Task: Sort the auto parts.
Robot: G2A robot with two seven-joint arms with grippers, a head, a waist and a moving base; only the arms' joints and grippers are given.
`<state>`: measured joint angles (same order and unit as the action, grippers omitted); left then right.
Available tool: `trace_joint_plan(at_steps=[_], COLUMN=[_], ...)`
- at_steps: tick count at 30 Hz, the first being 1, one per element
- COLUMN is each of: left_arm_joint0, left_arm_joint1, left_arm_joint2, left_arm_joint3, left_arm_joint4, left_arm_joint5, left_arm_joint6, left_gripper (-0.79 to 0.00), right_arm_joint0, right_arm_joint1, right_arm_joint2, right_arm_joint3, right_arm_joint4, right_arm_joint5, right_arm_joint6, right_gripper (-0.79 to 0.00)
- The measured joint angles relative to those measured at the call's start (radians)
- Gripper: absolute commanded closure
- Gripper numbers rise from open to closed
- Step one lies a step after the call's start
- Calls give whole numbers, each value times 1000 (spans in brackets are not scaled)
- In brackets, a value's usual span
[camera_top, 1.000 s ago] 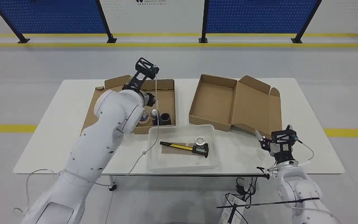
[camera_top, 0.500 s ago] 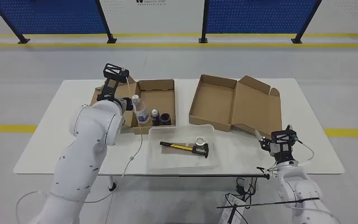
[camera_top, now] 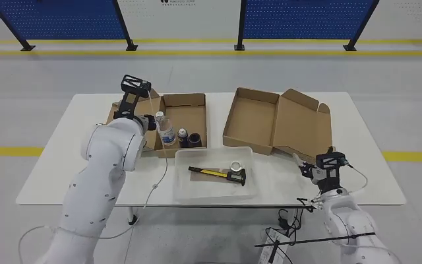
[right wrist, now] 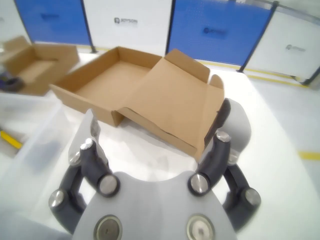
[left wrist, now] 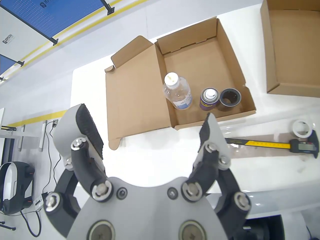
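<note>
The right claw (right wrist: 157, 116) is held over the tabletop (camera_top: 369, 132) near its front edge at the right; its fingers are spread wide and nothing is gripped between them. The left claw (left wrist: 147, 121) is held high over the left part of the tabletop, above the near edge of the left box (camera_top: 191, 105); it too is opened wide and nothing is held in it.

At the front centre a clear bin (camera_top: 178, 191) is set. A caliper (camera_top: 217, 174) with a yellow beam is laid along the bin's length, its dark head towards the right; a white ring (camera_top: 235, 165) is seen just beside that head, on the far side.

Just behind the bin the left box is opened, its lid folded flat to the left. Along its near wall three parts are stood upright in a row: a clear bottle (left wrist: 178, 92) with a white cap at the left, a purple can (left wrist: 209, 98) just beside it, and a black ring (left wrist: 230, 97) close against the can.

To the right, well apart from the left box, the right box (camera_top: 254, 119) is opened, its lid folded out to the right.
</note>
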<state>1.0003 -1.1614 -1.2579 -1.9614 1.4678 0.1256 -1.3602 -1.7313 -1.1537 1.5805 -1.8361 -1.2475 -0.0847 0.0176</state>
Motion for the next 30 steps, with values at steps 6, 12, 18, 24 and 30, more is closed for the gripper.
trace_joint_plan(at_steps=[6, 12, 18, 24, 30], left_arm_joint0=[0, 0, 0, 0, 30], left_arm_joint1=[0, 0, 0, 0, 1], left_arm_joint2=[0, 0, 0, 0, -26], left_arm_joint3=[0, 0, 0, 0, -8], left_arm_joint4=[0, 0, 0, 0, -57], left_arm_joint5=[0, 0, 0, 0, -47], left_arm_joint6=[0, 0, 0, 0, 67], left_gripper=[-785, -785, -785, -785, -785], right_arm_joint0=[-6, -22, -23, -23, -17], right_arm_joint1=[6, 28, 47, 46, 47], right_arm_joint2=[23, 86, 141, 141, 134], right_arm_joint3=[-52, -112, -143, -142, -155], right_arm_joint4=[108, 284, 481, 474, 487], right_arm_joint5=[-176, -493, -644, -639, -629], right_arm_joint6=[34, 203, 377, 373, 372], right_gripper=[-785, -785, -785, -785, -785])
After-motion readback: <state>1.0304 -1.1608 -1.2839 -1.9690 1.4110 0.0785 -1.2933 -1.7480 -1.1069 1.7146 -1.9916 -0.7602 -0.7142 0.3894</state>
